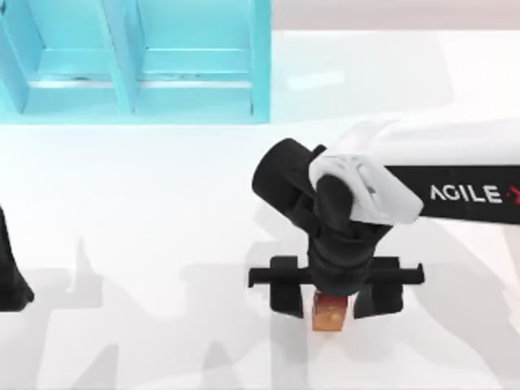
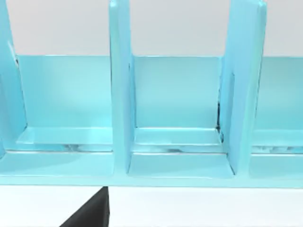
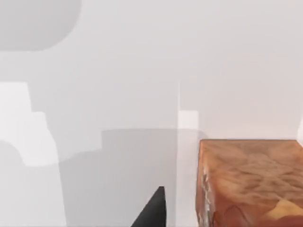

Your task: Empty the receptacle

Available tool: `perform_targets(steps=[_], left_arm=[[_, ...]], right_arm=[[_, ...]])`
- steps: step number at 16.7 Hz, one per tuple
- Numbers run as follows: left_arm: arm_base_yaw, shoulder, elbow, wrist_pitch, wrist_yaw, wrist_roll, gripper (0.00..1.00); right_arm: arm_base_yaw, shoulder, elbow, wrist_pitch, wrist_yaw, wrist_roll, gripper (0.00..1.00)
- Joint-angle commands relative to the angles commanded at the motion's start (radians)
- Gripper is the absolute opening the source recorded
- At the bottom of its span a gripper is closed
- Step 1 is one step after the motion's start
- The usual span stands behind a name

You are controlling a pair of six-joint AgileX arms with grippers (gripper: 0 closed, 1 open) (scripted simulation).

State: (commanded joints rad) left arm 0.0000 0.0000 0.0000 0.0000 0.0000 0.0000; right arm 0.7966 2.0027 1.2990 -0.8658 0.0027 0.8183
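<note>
Orange-brown block (image 1: 329,313) out on table (image 1: 146,211), sitting between spread right gripper (image 1: 331,302) fingers, blue rack (image 1: 134,61) compartments apparently bare, left arm (image 1: 12,276) parked, claw state unclear.

We see the rack (image 1: 134,61) standing at the table's (image 1: 162,203) far left, its upright dividers splitting it into side-by-side compartments. Our right gripper (image 1: 331,305) hangs near the front edge, right of centre, with the block (image 1: 329,313) directly under it. Our left arm (image 1: 12,276) sits parked at the left edge, well apart from the block.
</note>
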Motion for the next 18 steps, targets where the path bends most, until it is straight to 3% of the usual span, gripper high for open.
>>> perform_targets(steps=[2, 12, 18], left_arm=[[0.0, 0.0, 0.0, 0.0, 0.0, 0.0, 1.0], [0.0, 0.0, 0.0, 0.0, 0.0, 0.0, 1.0], [0.0, 0.0, 0.0, 0.0, 0.0, 0.0, 1.0]], right_arm=[[0.0, 0.0, 0.0, 0.0, 0.0, 0.0, 1.0], [0.0, -0.004, 0.015, -0.017, 0.0, 0.001, 1.0], [-0.002, -0.073, 0.165, -0.248, -0.001, -0.001, 1.0]])
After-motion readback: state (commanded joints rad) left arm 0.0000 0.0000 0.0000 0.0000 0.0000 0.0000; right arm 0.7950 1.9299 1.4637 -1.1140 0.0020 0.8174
